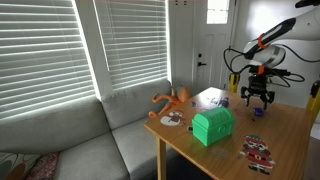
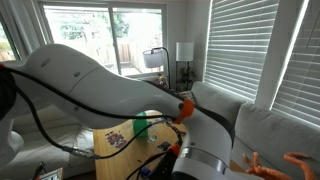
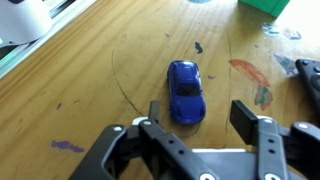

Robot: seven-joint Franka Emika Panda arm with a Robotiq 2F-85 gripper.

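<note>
Blue toy car [image 3: 186, 92] is seen standing free on the desk [image 3: 90, 85]. The claw [image 3: 200, 118] is held open above it, jaws spread wider than the car.

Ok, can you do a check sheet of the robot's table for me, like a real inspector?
Surface: wooden table, with paint smudges on it.
Job's things: blue toy car, on its wheels under the gripper, not gripped.
Clutter: green box, picture cards.
Grippers: gripper hangs above the car, jaws open, empty.
Cables: black cables loop off the arm.
Surroundings: grey sofa, window blinds.
</note>
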